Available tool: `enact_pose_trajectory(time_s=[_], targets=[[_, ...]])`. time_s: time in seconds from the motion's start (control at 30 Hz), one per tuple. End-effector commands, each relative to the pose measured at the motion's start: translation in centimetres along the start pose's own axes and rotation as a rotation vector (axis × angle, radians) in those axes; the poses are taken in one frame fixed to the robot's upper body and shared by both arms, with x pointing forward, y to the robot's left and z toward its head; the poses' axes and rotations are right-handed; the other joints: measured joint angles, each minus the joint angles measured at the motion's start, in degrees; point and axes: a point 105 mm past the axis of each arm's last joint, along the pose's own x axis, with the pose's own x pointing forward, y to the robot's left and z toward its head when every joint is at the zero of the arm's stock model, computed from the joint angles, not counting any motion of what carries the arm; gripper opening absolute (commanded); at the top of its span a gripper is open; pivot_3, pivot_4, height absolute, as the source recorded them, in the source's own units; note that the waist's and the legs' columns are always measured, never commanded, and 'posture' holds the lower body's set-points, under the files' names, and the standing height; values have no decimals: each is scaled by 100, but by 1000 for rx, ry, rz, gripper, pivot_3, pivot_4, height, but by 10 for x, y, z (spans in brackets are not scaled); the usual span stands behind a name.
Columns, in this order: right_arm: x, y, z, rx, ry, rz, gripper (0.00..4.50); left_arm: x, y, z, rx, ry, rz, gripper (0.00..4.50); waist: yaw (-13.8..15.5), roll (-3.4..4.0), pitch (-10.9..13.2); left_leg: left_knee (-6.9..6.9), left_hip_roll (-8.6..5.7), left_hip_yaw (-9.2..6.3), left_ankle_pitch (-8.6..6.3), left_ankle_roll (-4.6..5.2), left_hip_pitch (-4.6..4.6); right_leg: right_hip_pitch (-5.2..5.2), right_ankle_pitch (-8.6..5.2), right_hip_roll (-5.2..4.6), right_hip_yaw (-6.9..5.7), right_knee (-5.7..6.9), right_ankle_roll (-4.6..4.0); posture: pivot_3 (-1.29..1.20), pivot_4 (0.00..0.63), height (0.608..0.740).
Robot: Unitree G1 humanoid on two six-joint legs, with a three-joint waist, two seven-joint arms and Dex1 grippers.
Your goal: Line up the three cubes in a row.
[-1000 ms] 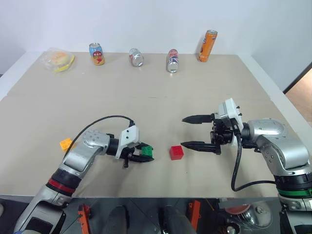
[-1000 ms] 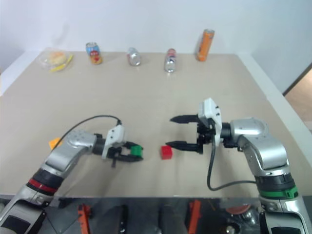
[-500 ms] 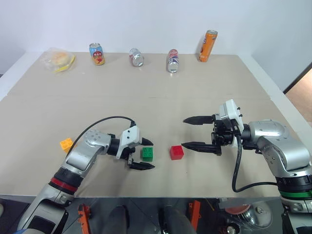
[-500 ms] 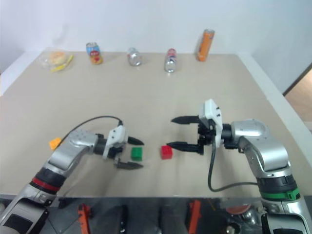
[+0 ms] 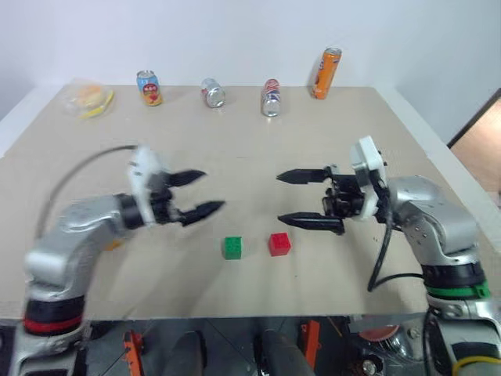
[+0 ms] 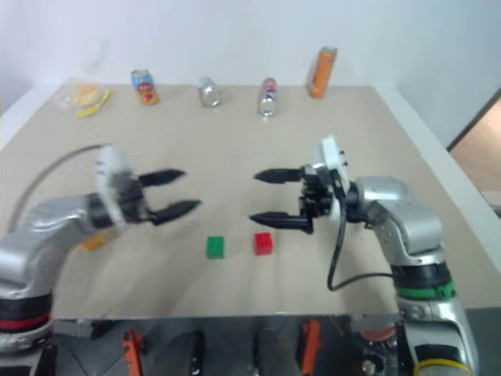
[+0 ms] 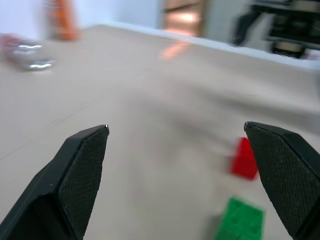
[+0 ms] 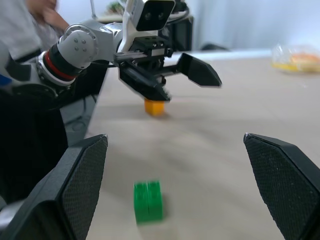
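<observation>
From my head camera, my left gripper [image 5: 196, 193] hangs above the table [image 5: 235, 149] with its two black fingers spread apart and nothing between them, pointing toward the middle. My right gripper [image 5: 293, 197] faces it from the other side, fingers likewise spread wide and empty, hovering just beyond the red cube [image 5: 279, 244]. The green cube [image 5: 232, 247] sits just beside the red one, on its left, apart by a narrow gap, both flat on the table near the front edge. The yellow-orange cube [image 6: 93, 243] lies well off to the left, partly hidden under my left forearm. Along the far edge stand four drink cans [image 5: 270, 97] and a clear bag of food [image 5: 89, 99] at the left corner. Through my left wrist camera, my two fingertips [image 7: 85, 150] stand wide apart over bare tabletop, with the green cube and the red cube lying on the table between and past them, close together. Through my right wrist camera, my own fingers frame the green cube in the foreground, and beyond it my left gripper hangs spread in the air, with the yellow-orange cube on the table just behind it and the food bag far off.
</observation>
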Motion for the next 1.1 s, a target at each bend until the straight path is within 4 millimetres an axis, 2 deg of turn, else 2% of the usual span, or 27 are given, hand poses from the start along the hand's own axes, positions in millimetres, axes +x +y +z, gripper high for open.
enact_pose_trajectory(time_s=[0.03, 0.17, 0.23, 0.37, 0.5, 0.63, 0.87, 1.1], targets=[[18, 0, -1, -34, -11, 70, 4500, -47, 24, -1, 21, 59, 157, 4487, 1, 0, 0, -1, 3, 1, 0, 0, 1, 1, 0, 2, 0, -1, -4, 0, 150, 740], [34, -3, -7, -50, -13, 110, 4500, -81, 41, -17, 12, 137, 298, 4487, 60, -2, -1, -2, 7, -2, 0, -1, -1, -4, -21, -1, -14, 5, -42, 0, 150, 740], [40, -2, -8, -49, -25, 133, 4500, -92, 42, -24, 11, 153, 321, 4487, 80, -4, -2, 0, 3, -1, 1, -2, -5, -3, -22, -11, -16, 5, -43, 0, 150, 740], [45, -1, -7, -48, -41, 155, 4500, -104, 39, -32, -13, 184, 233, 4487, 82, -14, -8, -1, 0, 21, 1, -4, -10, -13, -22, -29, -14, 2, -44, 0, 150, 740], [46, 2, -6, -47, -45, 176, 4500, -113, 51, -40, 17, 264, 155, 4487, 83, -15, -8, -7, 9, 23, 1, -5, -9, -25, -19, -24, -20, 5, -59, 0, 150, 740], [45, 7, -7, -44, -41, 183, 4500, -114, 63, -48, 4, 324, 79, 4487, 83, -15, -8, -14, 25, 36, 1, -4, -10, -39, -13, -19, -27, 8, -76, 0, 150, 740], [41, 10, -7, -41, -40, 151, 4500, -106, 74, -75, 43, 462, -23, 4487, 81, -16, -9, -19, 36, 42, 0, -6, -22, -59, -7, -8, -27, 18, -64, 0, 150, 740], [38, 14, -8, -35, -40, 115, 4500, -99, 85, -97, 56, 532, -17, 4487, 74, -17, -10, -17, 49, 40, -2, -7, -22, -78, -16, 12, -21, 55, -74, 0, 150, 740]])
